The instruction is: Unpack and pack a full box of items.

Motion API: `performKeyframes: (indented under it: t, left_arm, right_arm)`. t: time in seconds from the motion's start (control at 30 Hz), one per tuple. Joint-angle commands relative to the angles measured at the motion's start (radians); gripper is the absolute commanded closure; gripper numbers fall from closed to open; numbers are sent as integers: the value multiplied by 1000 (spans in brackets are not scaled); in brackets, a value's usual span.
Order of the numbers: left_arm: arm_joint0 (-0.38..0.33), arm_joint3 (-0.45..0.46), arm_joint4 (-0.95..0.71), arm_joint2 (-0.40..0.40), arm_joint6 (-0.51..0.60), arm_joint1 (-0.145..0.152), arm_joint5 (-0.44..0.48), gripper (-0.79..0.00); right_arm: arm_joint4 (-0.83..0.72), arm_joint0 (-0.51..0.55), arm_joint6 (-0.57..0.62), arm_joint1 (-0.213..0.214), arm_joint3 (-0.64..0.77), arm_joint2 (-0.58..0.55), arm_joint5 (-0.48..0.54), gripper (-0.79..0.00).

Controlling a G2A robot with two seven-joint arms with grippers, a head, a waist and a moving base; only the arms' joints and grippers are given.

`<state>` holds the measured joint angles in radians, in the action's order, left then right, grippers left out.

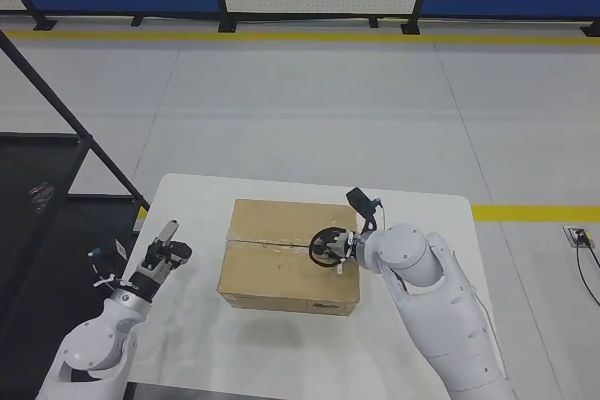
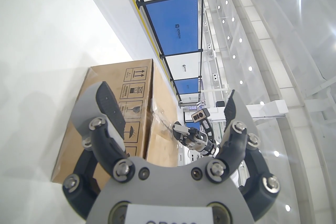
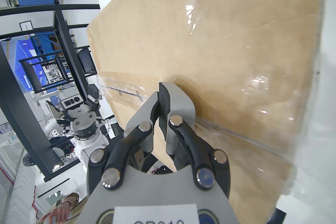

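Cardboard box (image 1: pixel 290 255), brown and rectangular, sits on the white table (image 1: pixel 280 345). Its top flaps are shut, so the contents are hidden. Clear glossy tape (image 3: pixel 231 131) runs along the centre seam.

Right tool (image 1: pixel 325 247) is right over the box top, with the seam under its tips. In its wrist view the right tool (image 3: pixel 164 89) has both pads pressed together and nothing visible between them. The tip is against the cardboard; can't tell if it catches the tape. The box (image 3: pixel 210 25) runs past the frame edges there.

Left tool (image 1: pixel 165 250) is off the box's short end, not touching it. In its wrist view the left tool (image 2: pixel 168 93) is spread wide and empty. The box (image 2: pixel 139 72) lies just ahead, its end face with printed handling symbols partly behind one finger (image 2: pixel 107 101). The right tool (image 2: pixel 181 130) is small beyond that, on the box top.
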<state>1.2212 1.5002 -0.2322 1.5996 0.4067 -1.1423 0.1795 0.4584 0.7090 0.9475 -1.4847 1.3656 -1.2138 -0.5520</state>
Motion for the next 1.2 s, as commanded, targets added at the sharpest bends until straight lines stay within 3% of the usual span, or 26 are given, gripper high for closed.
performKeyframes:
  t: [0.0,0.63,1.17]
  left_arm:
    - [-3,1,3,-3,-2,0,-2,-785]
    - [-42,-5,31,-49,-11,-6,-24,-785]
    - [-40,1,43,-69,-37,-11,-29,-785]
  right_arm:
    - [-1,12,3,6,11,-19,1,0]
    - [-78,181,-9,63,131,-216,61,0]
    - [-149,187,-24,90,67,-261,114,0]
